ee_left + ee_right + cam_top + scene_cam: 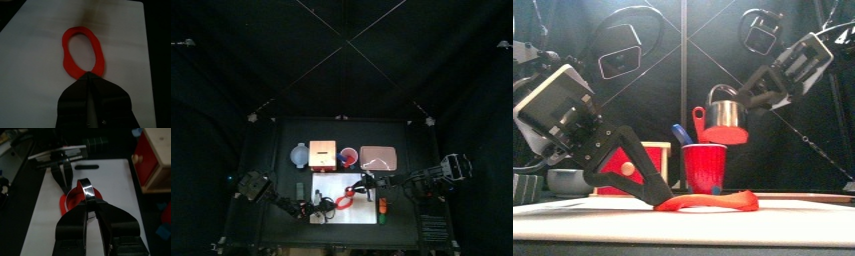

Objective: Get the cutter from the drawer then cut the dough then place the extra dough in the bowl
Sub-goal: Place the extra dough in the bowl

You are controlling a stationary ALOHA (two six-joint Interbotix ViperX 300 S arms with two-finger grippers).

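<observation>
My left pincer (pixel 89 76) is closed on the red dough ring's (pixel 67 55) edge on the white cutting board (pixel 137 45). My right pincer (pixel 87 202) grips the cutter (pixel 85 185), raised. Pinched so thinly, the ring may tear before reaching the bowl (pixel 295 155).

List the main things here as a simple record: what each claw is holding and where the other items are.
left gripper: shut on one end of the dough ring
right gripper: shut on the cutter, held up above the board
dough ring: red, lying on the white cutting board
cutter: round metal, with what looks like red dough stuck in it
bowl: at the back, left of the wooden box; no dough visible in it
red cup: upright, holding a blue and a red toy knife
</observation>
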